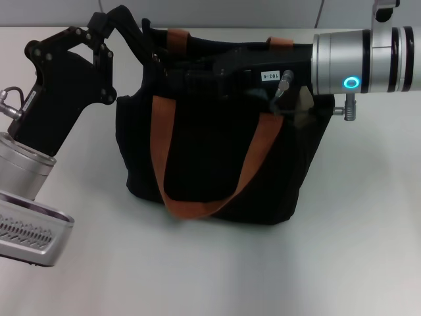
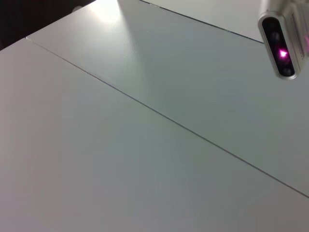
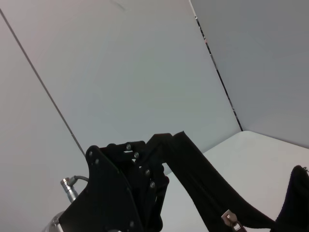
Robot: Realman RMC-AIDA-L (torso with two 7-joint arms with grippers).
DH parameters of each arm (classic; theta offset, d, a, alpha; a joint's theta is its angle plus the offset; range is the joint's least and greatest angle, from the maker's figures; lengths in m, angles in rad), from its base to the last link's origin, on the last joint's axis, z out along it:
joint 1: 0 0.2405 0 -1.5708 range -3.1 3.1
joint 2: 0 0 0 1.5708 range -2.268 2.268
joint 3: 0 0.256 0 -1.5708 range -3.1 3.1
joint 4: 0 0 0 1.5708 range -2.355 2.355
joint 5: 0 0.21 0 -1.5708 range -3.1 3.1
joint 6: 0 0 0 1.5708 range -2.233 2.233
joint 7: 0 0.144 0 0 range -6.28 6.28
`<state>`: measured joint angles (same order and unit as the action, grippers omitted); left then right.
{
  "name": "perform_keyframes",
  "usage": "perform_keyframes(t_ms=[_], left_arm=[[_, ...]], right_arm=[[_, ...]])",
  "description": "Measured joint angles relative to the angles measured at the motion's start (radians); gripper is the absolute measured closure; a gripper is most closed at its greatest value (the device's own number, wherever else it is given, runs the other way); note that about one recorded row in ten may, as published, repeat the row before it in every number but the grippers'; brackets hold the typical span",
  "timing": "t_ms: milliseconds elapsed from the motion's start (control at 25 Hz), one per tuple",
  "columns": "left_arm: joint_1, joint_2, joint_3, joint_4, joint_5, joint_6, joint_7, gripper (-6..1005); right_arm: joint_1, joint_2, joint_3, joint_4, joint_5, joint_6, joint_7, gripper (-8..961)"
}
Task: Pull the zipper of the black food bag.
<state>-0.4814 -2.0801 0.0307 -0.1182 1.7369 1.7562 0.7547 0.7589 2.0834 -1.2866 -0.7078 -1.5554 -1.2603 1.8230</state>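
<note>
My left hand (image 1: 98, 30) sits at about ten o'clock on the worktop (image 1: 355, 250), its fingers narrowed onto the top corner of the black food bag (image 1: 217, 158), pinching fabric there. The bag stands upright at centre, its zip track running left to right along the top edge. In the right wrist view the zipper (image 3: 232, 221) shows as a small metal tab on that edge, well along from my left hand. My right hand (image 1: 197, 76) reaches in from three o'clock over the bag's top; dark against the fabric, I cannot tell its grip. It is the arm lined up along the track, so I judge the pull is its job.
</note>
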Motion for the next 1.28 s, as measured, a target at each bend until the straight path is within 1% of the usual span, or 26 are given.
perform_keyframes(t_ms=[240,440,600,680,720,880,1000,1200,1280], left_arm=[[0.0,0.0,0.0,0.0,0.004,0.008,0.0,962],[0.001,0.0,0.0,0.0,0.004,0.009,0.0,961],[0.001,0.0,0.0,0.0,0.004,0.01,0.0,959],[0.001,0.0,0.0,0.0,0.005,0.01,0.0,958],[0.001,0.0,0.0,0.0,0.005,0.009,0.0,958],[0.003,0.0,0.0,0.001,0.005,0.005,0.0,957],[0.006,0.0,0.0,0.001,0.005,0.005,0.0,956],[0.008,0.0,0.0,0.003,0.004,0.005,0.0,954],[0.008,0.0,-0.001,0.004,0.004,0.005,0.0,953]], right_arm=[[0.011,0.002,-0.002,0.005,-0.003,0.01,-0.005,725],[0.021,0.002,-0.002,0.0,-0.009,0.036,-0.007,712],[0.045,0.004,-0.008,0.009,-0.041,0.064,-0.009,710],[0.057,0.006,-0.027,0.015,-0.049,0.086,-0.009,709],[0.066,0.006,-0.053,0.018,-0.048,0.109,-0.008,706],[0.075,0.006,-0.081,0.019,-0.044,0.138,-0.008,692],[0.085,0.008,-0.104,0.02,-0.038,0.173,-0.008,695],[0.092,0.008,-0.121,0.017,-0.036,0.193,-0.008,700],[0.094,0.008,-0.125,0.016,-0.035,0.192,-0.008,729]])
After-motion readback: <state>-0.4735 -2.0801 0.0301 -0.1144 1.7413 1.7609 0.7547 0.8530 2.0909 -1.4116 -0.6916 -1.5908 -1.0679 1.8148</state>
